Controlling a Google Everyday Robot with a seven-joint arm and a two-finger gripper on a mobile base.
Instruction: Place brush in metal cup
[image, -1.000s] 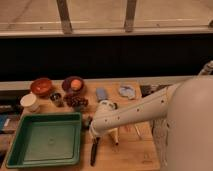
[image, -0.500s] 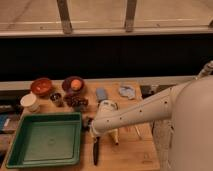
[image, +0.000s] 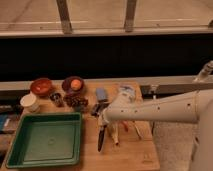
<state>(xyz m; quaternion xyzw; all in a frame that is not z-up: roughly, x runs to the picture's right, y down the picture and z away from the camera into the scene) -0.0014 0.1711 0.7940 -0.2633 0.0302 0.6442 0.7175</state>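
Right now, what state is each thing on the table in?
Pincer: shut on the brush, low over the table.
Brush: gripped at its head end, handle toward the near edge.
Metal cup: upright, no brush inside.
White cup: upright.
Green tray: flat on the table.

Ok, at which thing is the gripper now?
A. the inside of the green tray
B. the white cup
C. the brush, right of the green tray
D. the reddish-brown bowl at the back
C: the gripper is down at the table, shut on the upper end of the brush, just right of the green tray.
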